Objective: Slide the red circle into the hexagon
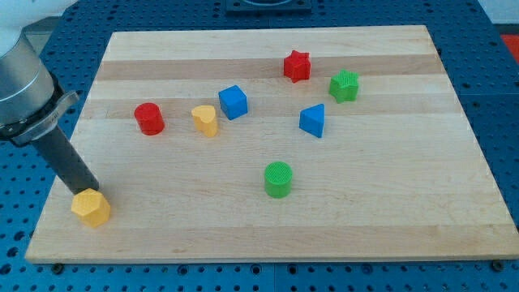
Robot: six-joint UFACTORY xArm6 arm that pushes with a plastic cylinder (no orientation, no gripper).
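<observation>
My tip point(87, 191) is hard to make out: the rod comes down from the view's upper left, and its lower end meets the top edge of the yellow hexagon point(91, 208), so I cannot tell whether it touches the block or ends just behind it. My end effector is this plain rod, with nothing on it to spread or press together, and it pinches nothing. The grey arm body above it is cut off by the view's left and top edges.

The red circle point(149, 118) stands upright in the worktop's left half, well apart from the hexagon, which sits near the bottom-left corner. Just right of the circle is a yellow heart point(206, 120) (its shape is soft at this size, so I am not certain of it), and a blue cube point(233, 102) is just beside that. Toward the view's top right are a red star point(297, 66) and a green block point(344, 85) whose outline I cannot read. A blue triangle point(312, 120) lies below them, and a green circle point(278, 179) stands alone near the middle bottom.

The worktop point(389, 203) is a pale wooden board with lengthwise grain bands. It rests on a blue perforated surface point(499, 97) that shows on all 4 sides. A dark fixture at the view's top centre is cut off.
</observation>
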